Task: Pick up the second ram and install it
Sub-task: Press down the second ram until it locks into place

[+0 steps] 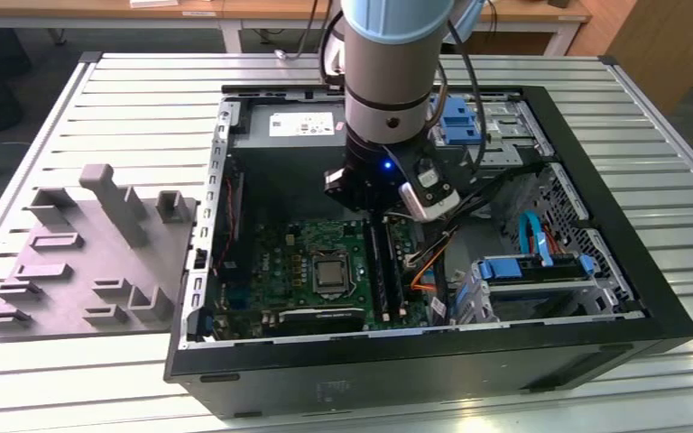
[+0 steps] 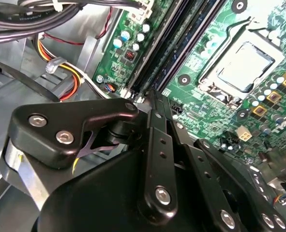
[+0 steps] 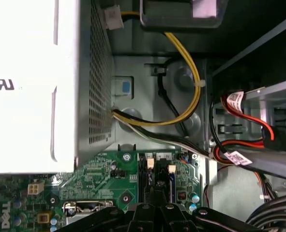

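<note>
From where I stand the gripper [image 1: 382, 212] sits low over the green board's [image 1: 277, 255] black slots [image 1: 379, 271], can't tell what its jaws are doing, and the second ram looks seated already, so press straight down, evenly.

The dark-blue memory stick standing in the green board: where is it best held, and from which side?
By its upper long edge, from straight above, pinching the two flat faces. The memory stick stands on edge among the black slots, so probably only that thin edge is free.
</note>
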You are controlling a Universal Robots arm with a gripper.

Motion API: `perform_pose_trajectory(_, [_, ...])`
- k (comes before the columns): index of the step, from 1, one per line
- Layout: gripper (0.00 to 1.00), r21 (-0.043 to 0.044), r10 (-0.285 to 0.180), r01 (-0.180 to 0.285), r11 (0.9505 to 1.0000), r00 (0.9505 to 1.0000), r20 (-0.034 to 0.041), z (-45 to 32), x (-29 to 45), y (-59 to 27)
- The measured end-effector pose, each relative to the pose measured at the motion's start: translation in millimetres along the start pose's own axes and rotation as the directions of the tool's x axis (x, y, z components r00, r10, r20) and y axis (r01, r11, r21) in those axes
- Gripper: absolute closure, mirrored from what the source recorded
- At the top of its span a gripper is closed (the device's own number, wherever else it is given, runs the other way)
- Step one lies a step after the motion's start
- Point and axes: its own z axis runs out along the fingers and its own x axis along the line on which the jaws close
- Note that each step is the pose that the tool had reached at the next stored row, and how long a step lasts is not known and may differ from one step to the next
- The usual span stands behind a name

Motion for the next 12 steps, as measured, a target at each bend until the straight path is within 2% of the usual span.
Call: perform_pose_trajectory(12, [0.89, 0.0000, 0.000, 0.000, 1.0000, 1.0000, 0.0000, 6.5, 0.5, 0.8])
